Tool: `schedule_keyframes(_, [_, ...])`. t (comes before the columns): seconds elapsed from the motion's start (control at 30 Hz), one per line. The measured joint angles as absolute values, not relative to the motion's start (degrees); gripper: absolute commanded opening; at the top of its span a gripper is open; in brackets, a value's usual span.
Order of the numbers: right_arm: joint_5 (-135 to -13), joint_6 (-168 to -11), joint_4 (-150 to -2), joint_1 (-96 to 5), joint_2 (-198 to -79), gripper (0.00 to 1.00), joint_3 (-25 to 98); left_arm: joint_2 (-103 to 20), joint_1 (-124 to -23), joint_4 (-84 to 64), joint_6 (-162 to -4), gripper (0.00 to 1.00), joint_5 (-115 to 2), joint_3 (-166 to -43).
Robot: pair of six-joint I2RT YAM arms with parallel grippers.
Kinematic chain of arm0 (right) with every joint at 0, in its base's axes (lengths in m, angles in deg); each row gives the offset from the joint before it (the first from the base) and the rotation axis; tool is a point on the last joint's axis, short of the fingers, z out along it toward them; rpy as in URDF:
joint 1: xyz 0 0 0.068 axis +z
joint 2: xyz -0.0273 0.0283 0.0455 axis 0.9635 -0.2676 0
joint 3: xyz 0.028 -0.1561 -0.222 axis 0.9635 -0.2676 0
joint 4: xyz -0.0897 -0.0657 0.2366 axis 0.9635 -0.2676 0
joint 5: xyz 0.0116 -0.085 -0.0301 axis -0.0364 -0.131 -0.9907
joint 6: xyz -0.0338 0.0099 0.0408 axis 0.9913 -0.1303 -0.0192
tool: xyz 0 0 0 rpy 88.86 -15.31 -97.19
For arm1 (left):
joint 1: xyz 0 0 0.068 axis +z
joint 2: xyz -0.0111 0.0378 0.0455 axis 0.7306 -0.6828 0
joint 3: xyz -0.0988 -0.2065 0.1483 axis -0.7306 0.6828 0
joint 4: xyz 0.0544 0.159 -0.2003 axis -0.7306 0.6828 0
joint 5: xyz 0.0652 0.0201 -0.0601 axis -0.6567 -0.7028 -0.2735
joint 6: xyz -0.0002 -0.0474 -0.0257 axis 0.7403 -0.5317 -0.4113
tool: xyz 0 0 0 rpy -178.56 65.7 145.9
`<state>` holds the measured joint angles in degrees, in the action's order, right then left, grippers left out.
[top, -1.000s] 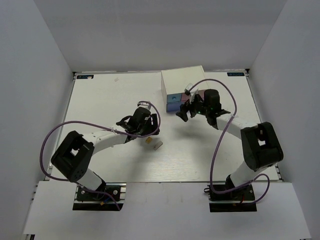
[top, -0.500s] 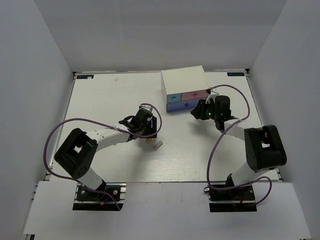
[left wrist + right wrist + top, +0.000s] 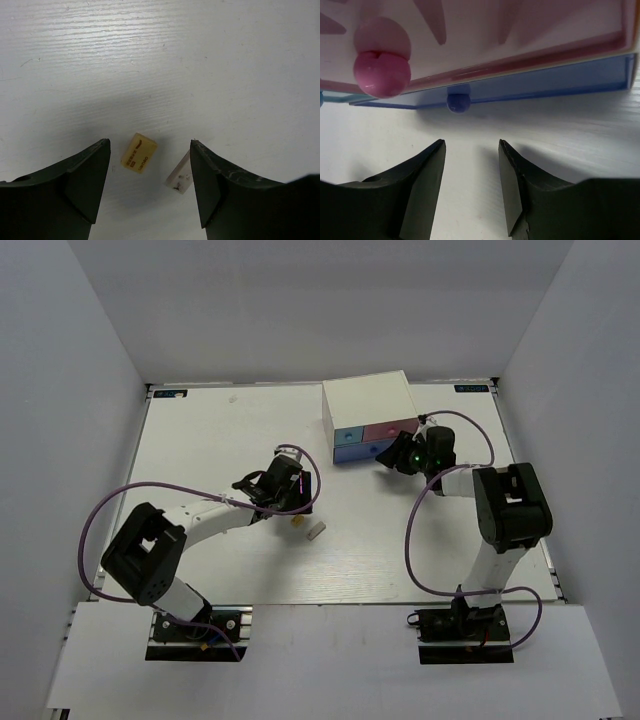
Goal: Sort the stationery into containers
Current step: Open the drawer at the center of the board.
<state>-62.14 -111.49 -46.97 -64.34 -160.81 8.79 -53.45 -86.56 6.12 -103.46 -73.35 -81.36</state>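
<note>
Room for moving is widest across the left and near parts of the table [image 3: 200, 440], while the white cabinet [image 3: 367, 398] sits at the far edge, right of centre, drawers facing the arms. The left gripper [image 3: 149, 145] hangs with its jaws spread wide and grasps nothing; the tan eraser [image 3: 139, 153] lies on the table between its fingers, touching neither, and a pale eraser [image 3: 180, 174] lies just beside the right finger. The right gripper [image 3: 471, 142], jaws partly apart and empty, sits low before the periwinkle drawer [image 3: 545, 82], whose knob [image 3: 458, 101] is just ahead of the gap, under the pink drawer [image 3: 520, 30].
</note>
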Motion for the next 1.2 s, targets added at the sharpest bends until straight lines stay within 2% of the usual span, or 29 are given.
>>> schedule_keyframes(0.37, [-61.81, -118.81, -42.05, -64.32, -166.61, 0.52, 13.05, -53.23, -86.56, 6.97, -103.87, 0.75, -73.5, -81.32])
schedule_keyframes(0.73, [-64.63, -123.66, -40.78, -63.43, -167.22, 0.4, 13.27, -53.23, -86.56, 7.19, -103.87, 0.75, -73.5, -81.32])
schedule_keyframes(1.07, [-68.31, -126.0, -41.13, -62.18, -167.44, 0.4, 13.49, -53.19, -86.56, 7.48, -104.51, 0.75, -73.5, -81.32])
schedule_keyframes(1.2, [-69.01, -126.57, -41.22, -61.85, -168.09, 0.31, 13.97, -52.84, -86.56, 7.91, -104.81, 0.75, -73.5, -81.32])
